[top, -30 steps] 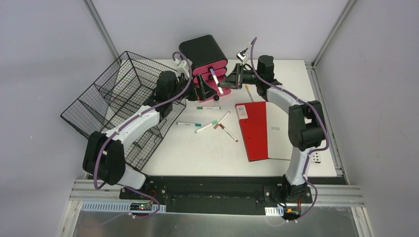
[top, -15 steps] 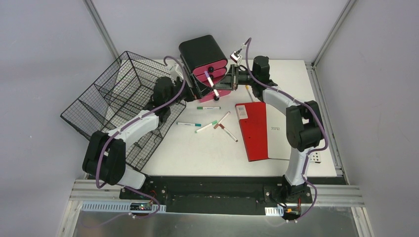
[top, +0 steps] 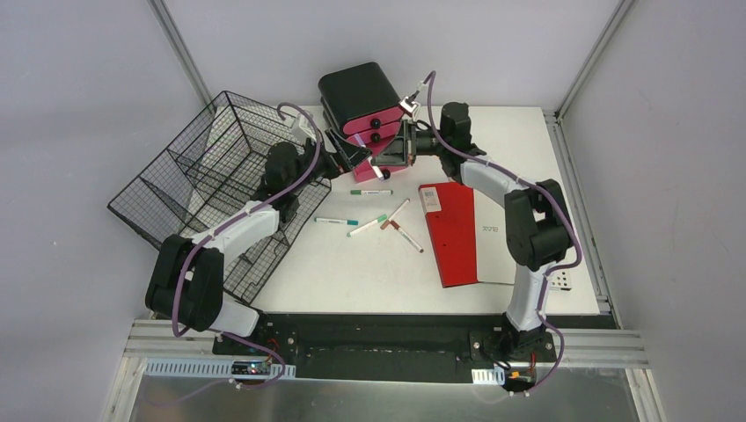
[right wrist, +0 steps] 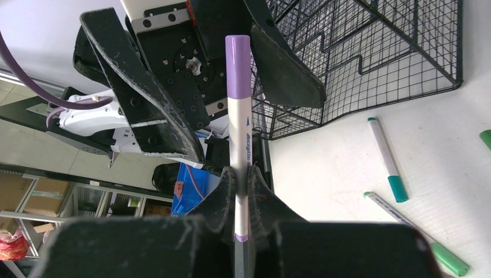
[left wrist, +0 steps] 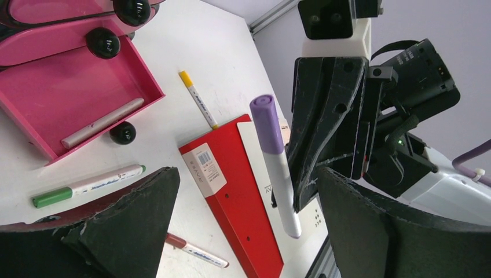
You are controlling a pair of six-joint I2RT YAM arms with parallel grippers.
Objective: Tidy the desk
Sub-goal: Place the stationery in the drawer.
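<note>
On the white desk my right gripper is shut on a white marker with a purple cap, held above the table. In the left wrist view that marker hangs from the right gripper. It is in front of the gap between my left gripper's fingers. My left gripper is open and touches nothing. In the top view the left gripper and the right gripper face each other before the black and pink drawer unit. Its lowest pink drawer stands open with one marker inside.
A black wire basket stands tilted at the left. Loose markers lie mid-table: green, teal, red and a yellow one. A red and white notebook lies at the right.
The right arm carried the purple marker leftward. The left arm drew back to the left and stayed open. The marker now sits closer to the left gripper's gap.
</note>
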